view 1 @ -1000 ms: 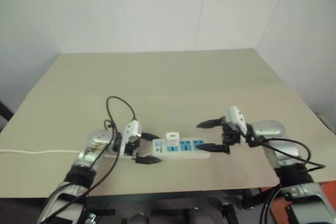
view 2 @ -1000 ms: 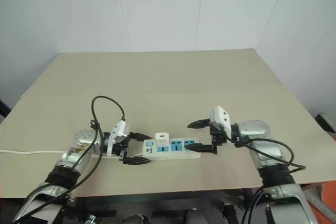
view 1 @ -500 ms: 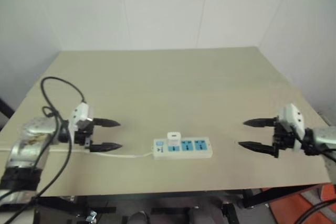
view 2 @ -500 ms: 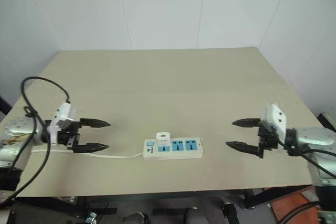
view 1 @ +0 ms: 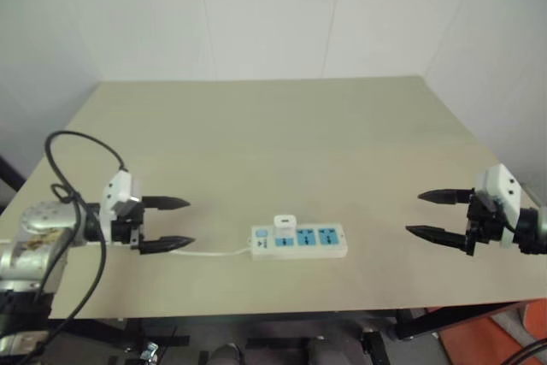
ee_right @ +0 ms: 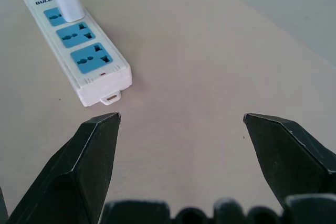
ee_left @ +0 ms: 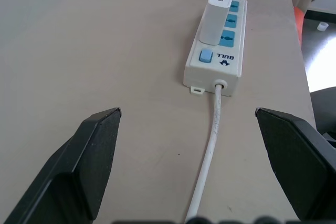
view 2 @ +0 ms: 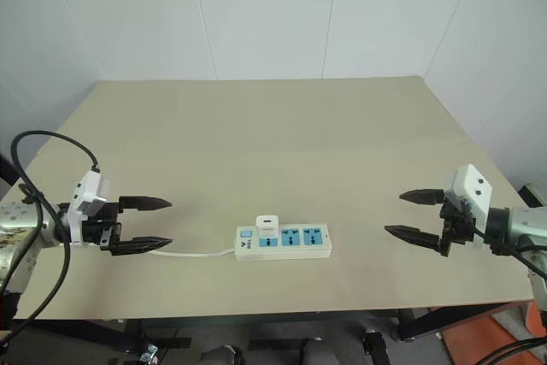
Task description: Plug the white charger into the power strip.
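— Two grippers, both empty, with the strip lying between them?

— Yes. The left gripper (view 2: pixel 144 225) hovers over the table (view 2: pixel 273 126) near its left edge, jaws spread wide, pointing toward the power strip (view 2: pixel 283 243). The right gripper (view 2: pixel 410 214) does the same from the right edge, jaws equally wide.

— And the white charger (view 2: pixel 267 225)?

— It stands upright in the blue socket next to the switch, at the strip's cord end. The two other sockets are free.

— The cord (ee_left: pixel 207 156)?

— Thin, white, running from the strip's left end along the tabletop and passing under the left gripper's fingers (view 1: pixel 167 245). Both grippers are well apart from the strip.
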`<state>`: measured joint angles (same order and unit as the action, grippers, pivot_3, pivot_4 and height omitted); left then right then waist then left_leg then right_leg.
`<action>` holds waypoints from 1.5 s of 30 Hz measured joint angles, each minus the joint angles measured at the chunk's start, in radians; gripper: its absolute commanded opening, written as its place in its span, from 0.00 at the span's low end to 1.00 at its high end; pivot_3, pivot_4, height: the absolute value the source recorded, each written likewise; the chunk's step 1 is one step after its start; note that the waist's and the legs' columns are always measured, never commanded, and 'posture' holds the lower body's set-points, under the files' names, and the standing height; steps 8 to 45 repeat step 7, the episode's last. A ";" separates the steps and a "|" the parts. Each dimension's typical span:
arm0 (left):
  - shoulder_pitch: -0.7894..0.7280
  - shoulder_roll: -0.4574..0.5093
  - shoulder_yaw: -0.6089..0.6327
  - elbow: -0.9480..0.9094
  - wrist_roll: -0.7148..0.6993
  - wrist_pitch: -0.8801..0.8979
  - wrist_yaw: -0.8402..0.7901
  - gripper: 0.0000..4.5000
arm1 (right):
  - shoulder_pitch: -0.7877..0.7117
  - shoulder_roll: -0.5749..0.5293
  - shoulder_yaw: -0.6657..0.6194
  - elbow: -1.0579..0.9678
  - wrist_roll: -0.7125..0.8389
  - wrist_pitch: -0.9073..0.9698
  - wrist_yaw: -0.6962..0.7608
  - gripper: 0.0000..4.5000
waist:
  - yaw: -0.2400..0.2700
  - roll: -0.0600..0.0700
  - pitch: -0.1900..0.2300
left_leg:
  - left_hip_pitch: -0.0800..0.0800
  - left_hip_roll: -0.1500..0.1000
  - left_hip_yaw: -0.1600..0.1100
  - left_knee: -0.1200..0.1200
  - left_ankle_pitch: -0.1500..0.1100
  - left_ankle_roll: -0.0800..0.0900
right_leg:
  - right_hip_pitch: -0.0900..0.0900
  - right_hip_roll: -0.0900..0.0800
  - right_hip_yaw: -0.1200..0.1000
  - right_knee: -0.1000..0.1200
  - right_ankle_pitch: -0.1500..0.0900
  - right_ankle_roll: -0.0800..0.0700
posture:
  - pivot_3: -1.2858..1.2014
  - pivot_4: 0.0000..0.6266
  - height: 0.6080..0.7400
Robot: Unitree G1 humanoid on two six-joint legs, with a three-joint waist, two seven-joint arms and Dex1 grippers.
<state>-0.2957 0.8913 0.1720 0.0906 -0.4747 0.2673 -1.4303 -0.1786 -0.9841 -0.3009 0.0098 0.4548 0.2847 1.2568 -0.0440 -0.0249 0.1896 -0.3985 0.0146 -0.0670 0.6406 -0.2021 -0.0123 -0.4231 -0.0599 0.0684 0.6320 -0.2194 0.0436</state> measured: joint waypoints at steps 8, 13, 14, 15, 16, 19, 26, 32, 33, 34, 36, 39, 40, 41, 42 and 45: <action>0.000 -0.016 -0.016 -0.018 -0.005 0.019 0.001 1.00 | 0.007 0.000 0.000 -0.027 0.001 0.012 0.000 1.00 | -0.001 0.000 0.000 | 0.000 0.000 0.001 0.000 0.000 0.000 | 0.000 0.000 0.001 0.000 0.000 0.000 | 0.52 0.24 1.00; 0.000 -0.016 -0.016 -0.018 -0.005 0.019 0.001 1.00 | 0.007 0.000 0.000 -0.027 0.001 0.012 0.000 1.00 | -0.001 0.000 0.000 | 0.000 0.000 0.001 0.000 0.000 0.000 | 0.000 0.000 0.001 0.000 0.000 0.000 | 0.52 0.24 1.00; 0.000 -0.016 -0.016 -0.018 -0.005 0.019 0.001 1.00 | 0.007 0.000 0.000 -0.027 0.001 0.012 0.000 1.00 | -0.001 0.000 0.000 | 0.000 0.000 0.001 0.000 0.000 0.000 | 0.000 0.000 0.001 0.000 0.000 0.000 | 0.52 0.24 1.00; 0.000 -0.016 -0.016 -0.018 -0.005 0.019 0.001 1.00 | 0.007 0.000 0.000 -0.027 0.001 0.012 0.000 1.00 | -0.001 0.000 0.000 | 0.000 0.000 0.001 0.000 0.000 0.000 | 0.000 0.000 0.001 0.000 0.000 0.000 | 0.52 0.24 1.00; 0.000 -0.016 -0.016 -0.018 -0.005 0.019 0.001 1.00 | 0.007 0.000 0.000 -0.027 0.001 0.012 0.000 1.00 | -0.001 0.000 0.000 | 0.000 0.000 0.001 0.000 0.000 0.000 | 0.000 0.000 0.001 0.000 0.000 0.000 | 0.52 0.24 1.00; 0.000 -0.016 -0.016 -0.018 -0.005 0.019 0.001 1.00 | 0.007 0.000 0.000 -0.027 0.001 0.012 0.000 1.00 | -0.001 0.000 0.000 | 0.000 0.000 0.001 0.000 0.000 0.000 | 0.000 0.000 0.001 0.000 0.000 0.000 | 0.52 0.24 1.00; 0.000 -0.016 -0.016 -0.018 -0.005 0.019 0.001 1.00 | 0.007 0.000 0.000 -0.027 0.001 0.012 0.000 1.00 | -0.001 0.000 0.000 | 0.000 0.000 0.001 0.000 0.000 0.000 | 0.000 0.000 0.001 0.000 0.000 0.000 | 0.52 0.24 1.00; 0.000 -0.016 -0.016 -0.018 -0.005 0.019 0.001 1.00 | 0.007 0.000 0.000 -0.027 0.001 0.012 0.000 1.00 | -0.001 0.000 0.000 | 0.000 0.000 0.001 0.000 0.000 0.000 | 0.000 0.000 0.001 0.000 0.000 0.000 | 0.52 0.24 1.00; 0.000 -0.016 -0.016 -0.018 -0.005 0.019 0.001 1.00 | 0.007 0.000 0.000 -0.027 0.001 0.012 0.000 1.00 | -0.001 0.000 0.000 | 0.000 0.000 0.001 0.000 0.000 0.000 | 0.000 0.000 0.001 0.000 0.000 0.000 | 0.52 0.24 1.00; 0.000 -0.016 -0.016 -0.018 -0.005 0.019 0.001 1.00 | 0.007 0.000 0.000 -0.027 0.001 0.012 0.000 1.00 | -0.001 0.000 0.000 | 0.000 0.000 0.001 0.000 0.000 0.000 | 0.000 0.000 0.001 0.000 0.000 0.000 | 0.52 0.24 1.00; 0.000 -0.016 -0.016 -0.018 -0.005 0.019 0.001 1.00 | 0.007 0.000 0.000 -0.027 0.001 0.012 0.000 1.00 | -0.001 0.000 0.000 | 0.000 0.000 0.001 0.000 0.000 0.000 | 0.000 0.000 0.001 0.000 0.000 0.000 | 0.52 0.24 1.00; 0.000 -0.016 -0.016 -0.018 -0.005 0.019 0.001 1.00 | 0.007 0.000 0.000 -0.027 0.001 0.012 0.000 1.00 | -0.001 0.000 0.000 | 0.000 0.000 0.001 0.000 0.000 0.000 | 0.000 0.000 0.001 0.000 0.000 0.000 | 0.52 0.24 1.00; 0.000 -0.016 -0.016 -0.018 -0.005 0.019 0.001 1.00 | 0.007 0.000 0.000 -0.027 0.001 0.012 0.000 1.00 | -0.001 0.000 0.000 | 0.000 0.000 0.001 0.000 0.000 0.000 | 0.000 0.000 0.001 0.000 0.000 0.000 | 0.52 0.24 1.00; 0.000 -0.016 -0.016 -0.018 -0.005 0.019 0.001 1.00 | 0.007 0.000 0.000 -0.027 0.001 0.012 0.000 1.00 | -0.001 0.000 0.000 | 0.000 0.000 0.001 0.000 0.000 0.000 | 0.000 0.000 0.001 0.000 0.000 0.000 | 0.52 0.24 1.00; 0.000 -0.016 -0.016 -0.018 -0.005 0.019 0.001 1.00 | 0.007 0.000 0.000 -0.027 0.001 0.012 0.000 1.00 | -0.001 0.000 0.000 | 0.000 0.000 0.001 0.000 0.000 0.000 | 0.000 0.000 0.001 0.000 0.000 0.000 | 0.52 0.24 1.00; 0.000 -0.016 -0.016 -0.018 -0.005 0.019 0.001 1.00 | 0.007 0.000 0.000 -0.027 0.001 0.012 0.000 1.00 | -0.001 0.000 0.000 | 0.000 0.000 0.001 0.000 0.000 0.000 | 0.000 0.000 0.001 0.000 0.000 0.000 | 0.52 0.24 1.00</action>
